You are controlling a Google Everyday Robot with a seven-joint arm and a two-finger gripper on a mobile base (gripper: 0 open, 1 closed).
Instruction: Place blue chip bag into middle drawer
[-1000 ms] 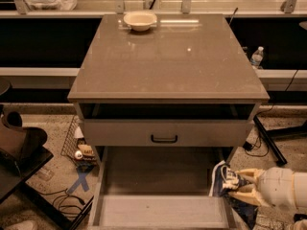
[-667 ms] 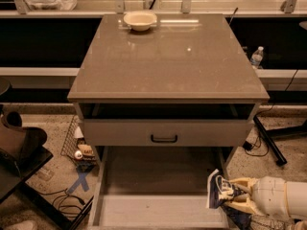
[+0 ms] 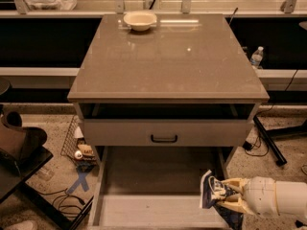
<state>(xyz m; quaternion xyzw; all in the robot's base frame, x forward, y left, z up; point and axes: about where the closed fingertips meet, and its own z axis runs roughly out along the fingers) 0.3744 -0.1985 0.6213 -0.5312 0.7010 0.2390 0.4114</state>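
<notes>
The blue chip bag [image 3: 211,190] is a crinkled dark-blue foil bag with white lettering, held upright at the lower right. My gripper [image 3: 229,193] comes in from the right edge on a pale arm and is shut on the bag. It holds the bag over the right side of the middle drawer [image 3: 158,210], a wide grey tray pulled out at the bottom of the cabinet. The bag's lower part hangs near the drawer's right wall.
A drawer front with a black handle [image 3: 164,138] sits above the open drawer. A cream bowl [image 3: 139,20] stands at the back of the cabinet top [image 3: 168,61]. A water bottle [image 3: 256,57] is at the right, a wire basket [image 3: 79,145] and cables on the floor at the left.
My gripper has moved left and slightly down with the bag, carrying it from beyond the drawer's right wall to over the drawer's right side.
</notes>
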